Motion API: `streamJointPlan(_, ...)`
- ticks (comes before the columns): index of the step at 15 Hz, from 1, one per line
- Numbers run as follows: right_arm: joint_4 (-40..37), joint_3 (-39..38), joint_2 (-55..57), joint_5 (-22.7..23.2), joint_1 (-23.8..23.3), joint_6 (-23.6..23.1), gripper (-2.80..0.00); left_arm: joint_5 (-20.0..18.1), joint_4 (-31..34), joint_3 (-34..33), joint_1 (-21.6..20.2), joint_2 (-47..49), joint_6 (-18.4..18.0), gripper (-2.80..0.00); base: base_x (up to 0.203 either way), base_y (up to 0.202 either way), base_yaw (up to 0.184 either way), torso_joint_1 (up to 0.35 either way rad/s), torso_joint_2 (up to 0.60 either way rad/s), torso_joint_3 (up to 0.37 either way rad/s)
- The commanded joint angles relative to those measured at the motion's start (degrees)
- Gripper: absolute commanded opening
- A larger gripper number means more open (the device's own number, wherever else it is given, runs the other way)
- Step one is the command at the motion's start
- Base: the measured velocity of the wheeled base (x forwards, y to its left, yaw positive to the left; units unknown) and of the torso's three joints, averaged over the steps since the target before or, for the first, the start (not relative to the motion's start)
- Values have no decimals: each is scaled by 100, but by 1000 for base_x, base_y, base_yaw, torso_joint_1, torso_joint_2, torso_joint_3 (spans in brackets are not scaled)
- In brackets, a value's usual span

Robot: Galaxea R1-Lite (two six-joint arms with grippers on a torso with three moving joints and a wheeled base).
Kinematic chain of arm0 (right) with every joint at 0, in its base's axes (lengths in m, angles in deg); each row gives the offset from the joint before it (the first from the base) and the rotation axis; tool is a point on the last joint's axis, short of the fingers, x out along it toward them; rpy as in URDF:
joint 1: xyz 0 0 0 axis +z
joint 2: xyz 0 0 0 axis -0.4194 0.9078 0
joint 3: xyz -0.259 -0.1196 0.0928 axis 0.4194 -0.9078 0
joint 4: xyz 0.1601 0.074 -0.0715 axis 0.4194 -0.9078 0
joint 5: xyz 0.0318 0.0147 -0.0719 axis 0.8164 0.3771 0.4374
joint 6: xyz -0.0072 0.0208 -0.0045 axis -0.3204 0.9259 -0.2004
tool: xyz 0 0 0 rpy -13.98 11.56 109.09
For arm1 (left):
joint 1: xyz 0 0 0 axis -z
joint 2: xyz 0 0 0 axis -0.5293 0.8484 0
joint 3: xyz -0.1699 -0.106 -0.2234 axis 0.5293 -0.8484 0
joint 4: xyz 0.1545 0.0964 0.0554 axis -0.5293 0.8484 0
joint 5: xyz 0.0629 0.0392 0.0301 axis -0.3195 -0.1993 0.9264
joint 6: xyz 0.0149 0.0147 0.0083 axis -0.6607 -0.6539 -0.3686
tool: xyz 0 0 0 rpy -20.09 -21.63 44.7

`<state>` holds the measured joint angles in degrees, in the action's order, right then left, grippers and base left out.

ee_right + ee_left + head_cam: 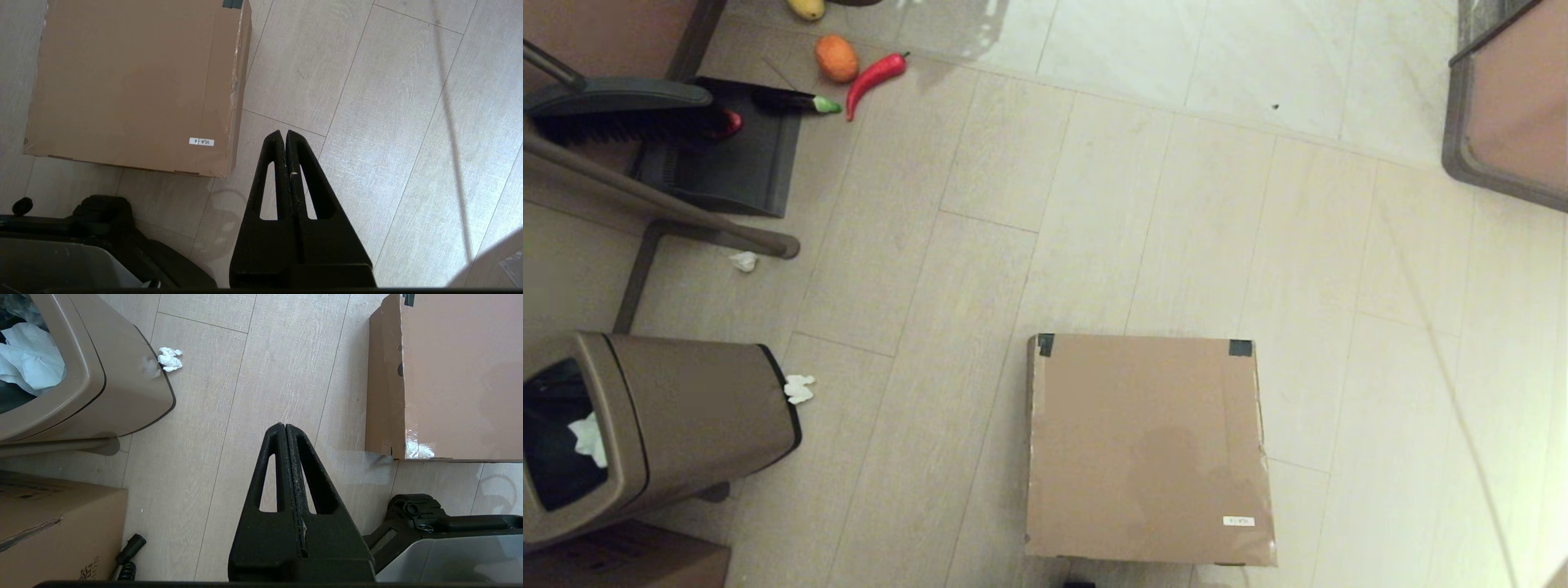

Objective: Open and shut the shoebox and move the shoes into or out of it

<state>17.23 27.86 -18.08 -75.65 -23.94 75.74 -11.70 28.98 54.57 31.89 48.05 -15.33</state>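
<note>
The shoebox [1147,449] sits on the floor [1176,204] straight ahead of the robot, lid down flat, with black tape [1241,348] at the two far lid corners. A small white label [201,141] near its close right corner reads "VLA-6". The shoes are not visible anywhere. The left claw [284,426] hangs over bare floor between the bin [81,384] and the shoebox's left side, its two fingers pressed together on nothing. The right claw [283,133] hangs over the floor just beside the shoebox's near right corner, fingers likewise together and empty. A crumpled tissue [169,359] lies against the bin, which holds more white paper. A plain box [53,535] by the left claw carries printing too cut off to read. Far left lie a chili [876,77], an orange [836,58] and a dustpan [727,155].
</note>
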Motion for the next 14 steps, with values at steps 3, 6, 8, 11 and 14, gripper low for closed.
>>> streamJointPlan(3, -2, 0, 1, 7, 3, -3, -280, 4, 2, 0, -1, -1, 0, -280, 0, 0, 0, 0, 0, 0)
streamJointPlan(6, -2, 0, 5, 2, 3, -3, -280, 1, 2, 0, -1, -1, 0, -280, 0, 0, 0, 0, 0, 0)
streamJointPlan(8, -2, 0, 2, 7, 3, -3, -280, 4, 2, 0, -1, 7, 0, -280, 0, 0, 0, 0, 0, 0)
streamJointPlan(11, -2, 0, 5, 2, 3, -3, -280, 2, 0, 0, -1, 0, 0, -280, 0, 0, 0, 0, 0, 0)
streamJointPlan(14, -2, 0, 4, 4, 3, -3, -280, -5, 2, 0, -1, -1, 0, -280, 0, 0, 0, 0, 0, 0)
